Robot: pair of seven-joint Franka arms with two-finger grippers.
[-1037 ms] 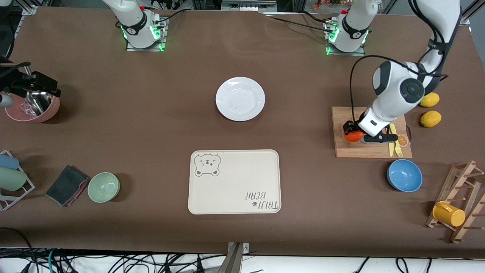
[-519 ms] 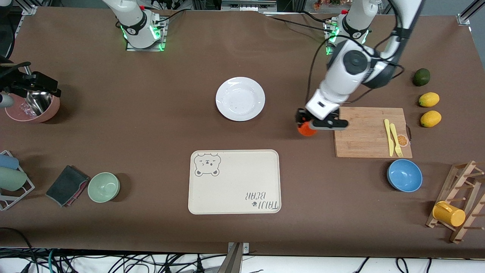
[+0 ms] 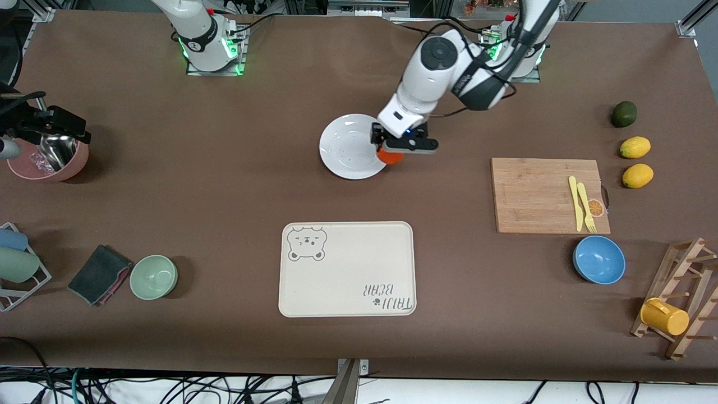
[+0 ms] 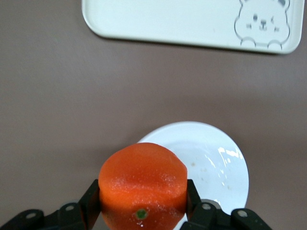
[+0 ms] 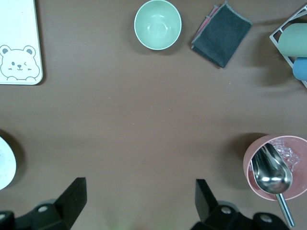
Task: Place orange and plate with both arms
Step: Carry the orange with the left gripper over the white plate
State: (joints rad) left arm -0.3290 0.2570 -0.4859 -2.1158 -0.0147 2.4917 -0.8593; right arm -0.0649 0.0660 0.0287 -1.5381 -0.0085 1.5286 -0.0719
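Observation:
The orange (image 3: 391,157) is held in my left gripper (image 3: 392,150), whose fingers (image 4: 91,203) press on both of its sides. It hangs over the edge of the white plate (image 3: 348,147) that faces the left arm's end of the table. In the left wrist view the orange (image 4: 142,182) fills the space between the jaws, with the plate (image 4: 218,163) just under it. My right gripper (image 5: 139,203) is open and empty, high over bare table at the right arm's end, and waits there.
A cream bear tray (image 3: 348,269) lies nearer the camera than the plate. A cutting board (image 3: 538,193) with a yellow knife and fork, a blue bowl (image 3: 598,259), two lemons and a mug rack are at the left arm's end. A green bowl (image 3: 153,276), a cloth and a pink bowl with a scoop (image 3: 47,160) are at the right arm's end.
My left gripper carried the orange from the cutting board across the table to over the plate's edge. The right arm has not moved.

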